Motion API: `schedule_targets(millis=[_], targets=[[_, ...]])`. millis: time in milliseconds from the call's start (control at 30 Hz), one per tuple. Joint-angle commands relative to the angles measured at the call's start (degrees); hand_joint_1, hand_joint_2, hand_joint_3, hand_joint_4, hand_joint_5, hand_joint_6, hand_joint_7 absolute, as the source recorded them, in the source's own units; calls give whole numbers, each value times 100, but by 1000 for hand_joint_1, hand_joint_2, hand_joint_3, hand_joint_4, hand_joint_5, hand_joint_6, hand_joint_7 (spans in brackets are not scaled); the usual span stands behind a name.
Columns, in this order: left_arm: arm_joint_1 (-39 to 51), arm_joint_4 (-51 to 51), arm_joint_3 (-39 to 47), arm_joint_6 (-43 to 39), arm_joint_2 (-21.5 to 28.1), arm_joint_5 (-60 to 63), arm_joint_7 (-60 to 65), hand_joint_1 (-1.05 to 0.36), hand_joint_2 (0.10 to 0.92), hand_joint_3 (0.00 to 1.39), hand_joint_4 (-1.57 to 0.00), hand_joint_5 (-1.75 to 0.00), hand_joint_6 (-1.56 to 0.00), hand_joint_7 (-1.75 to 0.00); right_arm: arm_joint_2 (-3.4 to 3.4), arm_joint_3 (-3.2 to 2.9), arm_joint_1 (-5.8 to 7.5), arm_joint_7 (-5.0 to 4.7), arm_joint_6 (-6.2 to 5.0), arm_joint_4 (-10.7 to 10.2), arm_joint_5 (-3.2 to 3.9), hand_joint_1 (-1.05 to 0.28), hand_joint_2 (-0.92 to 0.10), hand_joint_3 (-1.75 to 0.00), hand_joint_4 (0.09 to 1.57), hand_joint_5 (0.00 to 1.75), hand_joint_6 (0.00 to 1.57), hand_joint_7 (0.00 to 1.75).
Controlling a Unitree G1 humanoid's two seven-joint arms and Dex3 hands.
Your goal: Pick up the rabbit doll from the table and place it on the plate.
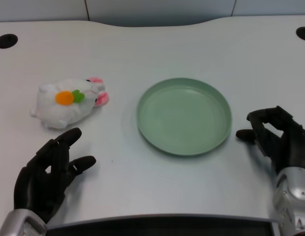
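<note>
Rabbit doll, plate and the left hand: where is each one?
rabbit doll [64,103]: head view, on its white body.
plate [184,116]: head view, on its bare green floor.
left hand [46,172]: head view, on the palm.

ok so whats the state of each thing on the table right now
rabbit doll: lying on its side on the table, not held
plate: upright, nothing in it
left hand: open, holds nothing, near the doll without touching it
right hand: resting beside the plate, holds nothing
</note>
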Motion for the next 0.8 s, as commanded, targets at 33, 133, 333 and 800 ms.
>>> schedule_targets(millis=[33, 133, 333, 800], targets=[[5, 58, 10, 10, 22, -6, -11, -571, 921, 509, -328, -1321, -504, -513, -10, -2, 23, 5, 15, 7, -2, -739, -921, -216, 828, 843, 681, 1332], [11, 86, -18, -76, 53, 29, -92, -577, 921, 519, -316, -1317, -494, -516, -10, -4, 17, 11, 31, 7, 5, -737, -921, -214, 821, 835, 680, 1331], [-8, 94, -10, -52, 56, 40, -81, -588, 921, 505, -310, -1319, -483, -525, -9, -29, 3, 63, -30, 70, 44, -737, -921, -209, 833, 835, 683, 1323], [47, 167, -126, -797, 61, 260, -371, -622, 921, 411, -322, -1321, -436, -548, 15, -43, 0, 78, 5, 43, 72, -741, -921, -202, 852, 842, 700, 1322]])
